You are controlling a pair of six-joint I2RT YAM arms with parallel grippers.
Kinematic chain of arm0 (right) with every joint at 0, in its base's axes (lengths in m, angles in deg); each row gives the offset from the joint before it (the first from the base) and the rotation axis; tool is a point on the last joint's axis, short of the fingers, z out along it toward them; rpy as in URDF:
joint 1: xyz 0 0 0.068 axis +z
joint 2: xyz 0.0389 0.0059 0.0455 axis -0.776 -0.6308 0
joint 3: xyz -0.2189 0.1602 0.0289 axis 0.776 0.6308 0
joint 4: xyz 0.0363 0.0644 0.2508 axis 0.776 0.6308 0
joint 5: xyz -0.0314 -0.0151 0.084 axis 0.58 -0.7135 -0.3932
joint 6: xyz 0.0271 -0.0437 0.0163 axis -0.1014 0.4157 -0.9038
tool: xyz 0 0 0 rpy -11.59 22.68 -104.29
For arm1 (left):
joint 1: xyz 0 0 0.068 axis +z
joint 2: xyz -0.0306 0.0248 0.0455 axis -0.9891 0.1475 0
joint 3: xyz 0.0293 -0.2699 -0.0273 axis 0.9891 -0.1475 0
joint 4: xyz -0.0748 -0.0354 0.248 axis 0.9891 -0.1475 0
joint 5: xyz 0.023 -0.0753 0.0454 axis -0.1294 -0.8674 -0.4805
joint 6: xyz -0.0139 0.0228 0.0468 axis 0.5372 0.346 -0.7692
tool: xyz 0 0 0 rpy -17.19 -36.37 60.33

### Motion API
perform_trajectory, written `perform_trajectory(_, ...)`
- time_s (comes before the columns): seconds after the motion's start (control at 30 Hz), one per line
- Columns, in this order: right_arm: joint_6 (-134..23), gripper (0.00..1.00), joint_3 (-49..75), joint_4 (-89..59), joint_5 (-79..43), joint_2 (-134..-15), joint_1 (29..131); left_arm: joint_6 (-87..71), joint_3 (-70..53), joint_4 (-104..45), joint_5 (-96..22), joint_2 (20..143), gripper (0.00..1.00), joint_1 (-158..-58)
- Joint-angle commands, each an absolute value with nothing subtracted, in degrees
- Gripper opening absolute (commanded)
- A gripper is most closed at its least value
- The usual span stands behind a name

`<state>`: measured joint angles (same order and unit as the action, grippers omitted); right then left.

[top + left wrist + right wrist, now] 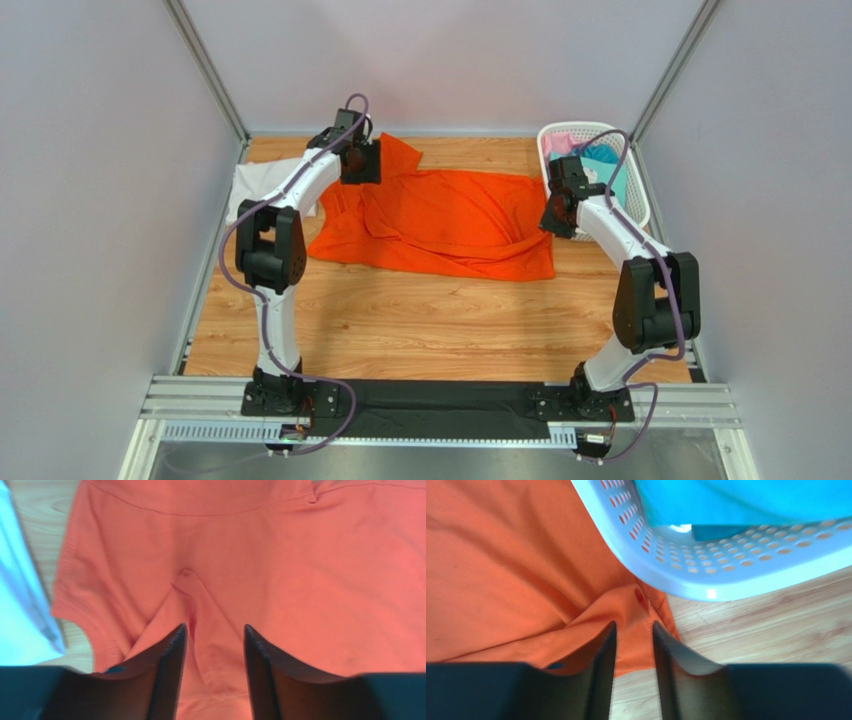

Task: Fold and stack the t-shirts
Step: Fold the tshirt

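A bright orange t-shirt lies spread and rumpled across the back of the wooden table. My left gripper hangs over its left part near a sleeve. In the left wrist view the orange t-shirt fills the frame, and my left gripper stands open above a raised crease, with nothing clamped. My right gripper is at the shirt's right edge beside the basket. Its wrist view shows the gripper slightly open over an orange t-shirt corner. A white t-shirt lies folded at far left, and the white t-shirt borders the sleeve.
A white lattice basket stands at the back right, holding a teal shirt and a pink one. The basket wall sits close above my right fingers, with the teal shirt inside. Grey walls enclose the table.
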<state>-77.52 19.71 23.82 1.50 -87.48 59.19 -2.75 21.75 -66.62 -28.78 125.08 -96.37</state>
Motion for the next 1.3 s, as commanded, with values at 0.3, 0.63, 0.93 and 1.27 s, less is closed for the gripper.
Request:
perform_trajectory(0.3, -74.04, 1.00, 19.43, 21.10, -1.24, -79.94, 59.50, 4.18, 11.06, -70.99, -22.02, 107.30, 1.00, -96.11)
perform_trajectory(0.63, -70.52, 1.00, 26.74, 13.63, -17.77, -84.49, 66.27, 10.42, -5.66, -65.62, -27.74, 105.69, 1.00, -96.02)
perform_trajectory(0.93, -72.18, 1.00, 19.53, 11.42, -17.00, -96.70, 67.42, 13.15, -10.23, -64.22, -29.58, 109.48, 1.00, -92.69)
perform_trajectory(1.27, -78.60, 1.00, 18.20, 12.65, -11.37, -100.85, 63.64, 14.11, -20.69, -62.72, -29.85, 105.09, 1.00, -88.81)
